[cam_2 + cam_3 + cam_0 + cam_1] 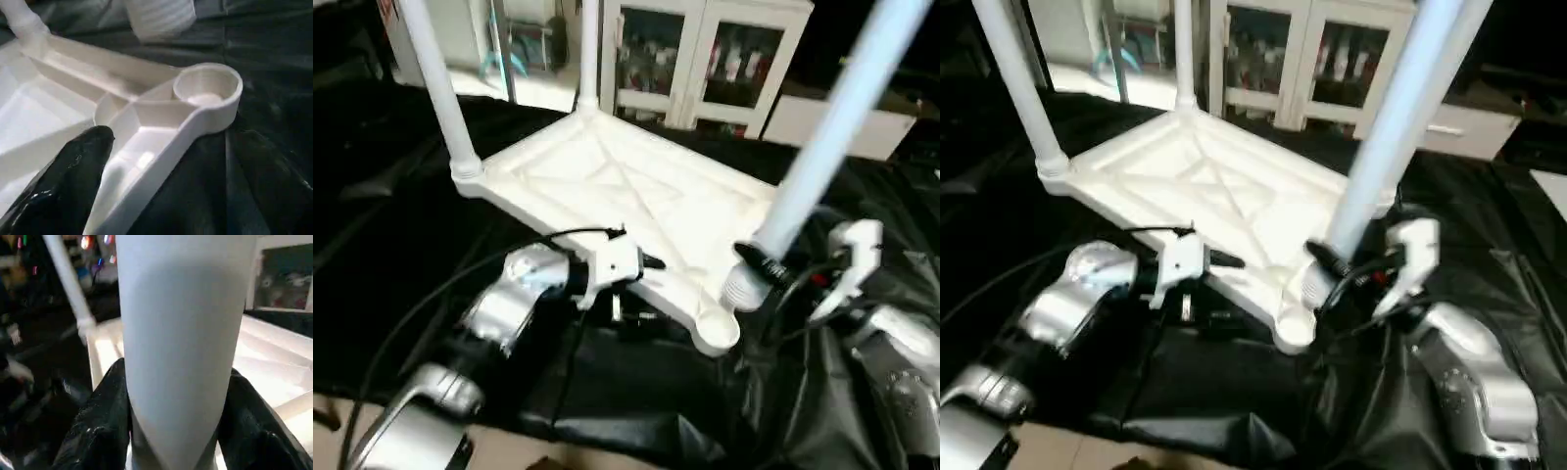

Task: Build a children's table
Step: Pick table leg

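Clamped in the right gripper (1347,269), table leg (827,147) leaning up and away, ribbed end just above the tabletop's (607,186) empty near-right corner socket (208,88); left gripper (646,262) spread wide, beside the near edge.

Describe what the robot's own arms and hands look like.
Both forearms are rounded silver metal. The left hand and right hand have white housings with glossy black fingers. Loose black cables run along the left arm, and black and red wiring sits by the right wrist.
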